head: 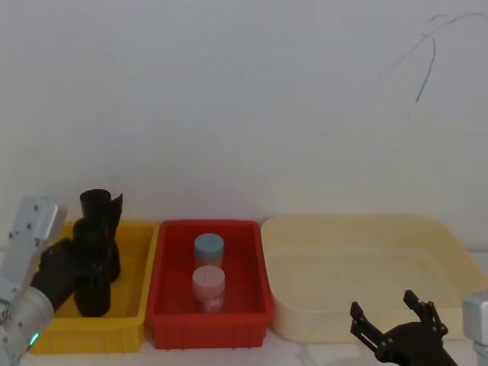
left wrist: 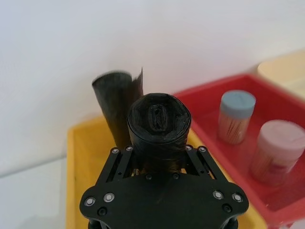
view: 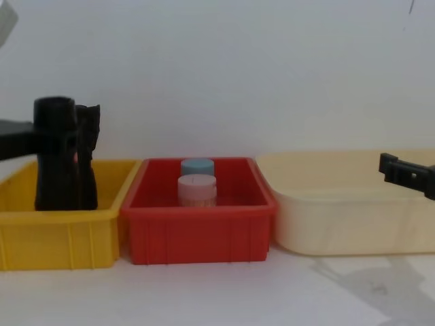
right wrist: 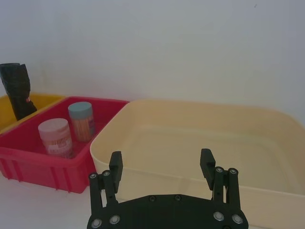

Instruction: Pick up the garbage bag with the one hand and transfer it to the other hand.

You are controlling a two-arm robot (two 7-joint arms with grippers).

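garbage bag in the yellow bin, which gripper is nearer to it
Left. The left gripper is at the garbage bag in the yellow bin, fingers clasping its sides. The right gripper hangs open before the cream tub, beyond the red bin from the bag.

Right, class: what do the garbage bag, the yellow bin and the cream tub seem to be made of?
Garbage bag, gripped by the left gripper: thin black plastic film, faintly glossy; crumpled folds show on its rolled top. Yellow bin: probably rigid moulded plastic, smooth; ribbed wall, uniform colour. Cream tub: likely plastic too, matte; rounded corners, lipped rim.
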